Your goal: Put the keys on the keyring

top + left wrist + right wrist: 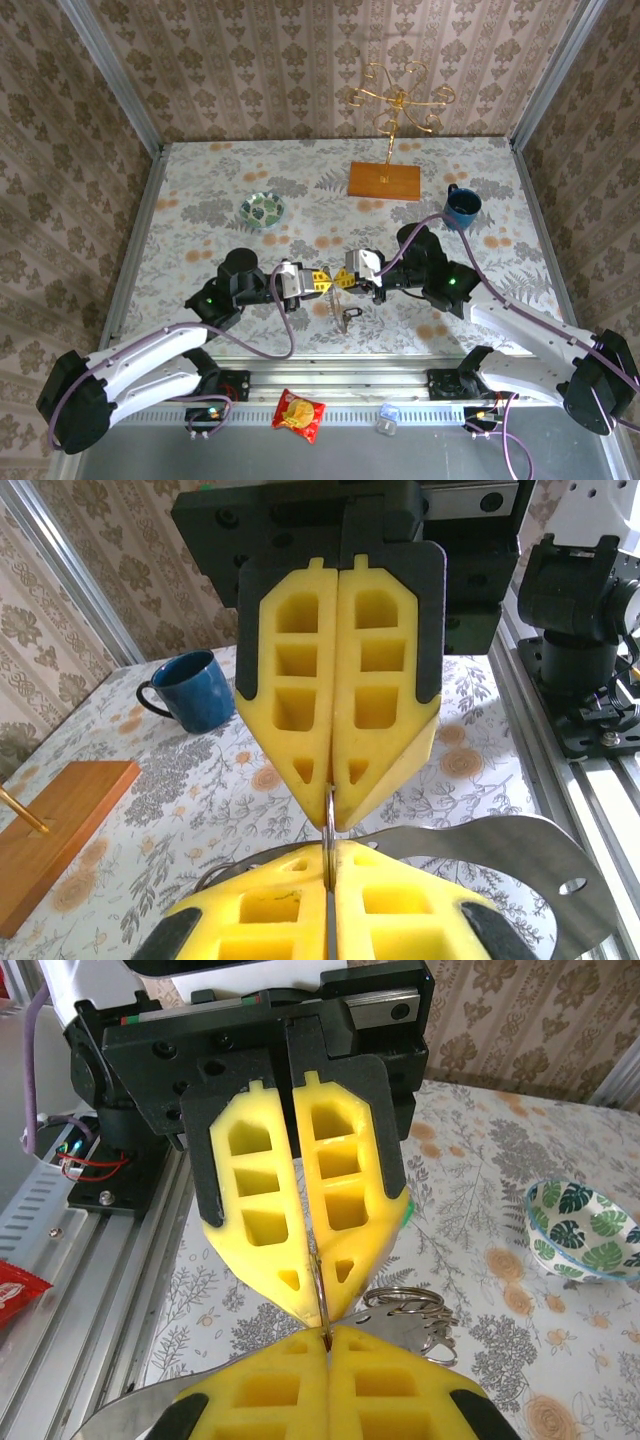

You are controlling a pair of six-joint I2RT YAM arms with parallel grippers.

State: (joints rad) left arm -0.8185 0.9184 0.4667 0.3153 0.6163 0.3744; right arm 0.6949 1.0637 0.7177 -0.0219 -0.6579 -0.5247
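Surveying the floral-patterned tabletop [200, 190], we record the white left arm [150, 355] and white right arm [530, 335] stretched inward, meeting tip to tip near its front middle. A gold wire stand on an orange wooden base [385, 181] sits at the far side, a dark blue mug [462, 205] to its right and a small green-and-white leaf-patterned bowl [263, 209] to its left, all well apart from the arms' tips. The left gripper [330, 862] and right gripper [335, 820] each have yellow fingers pressed together, both pinching one thin silver wire ring [328, 842] edge-on. The grey curved metal piece [500, 845] sweeps rightward from behind the left fingers. The cluster of small silver-grey metal keys [405, 1312] sits just beside the meeting fingertips.
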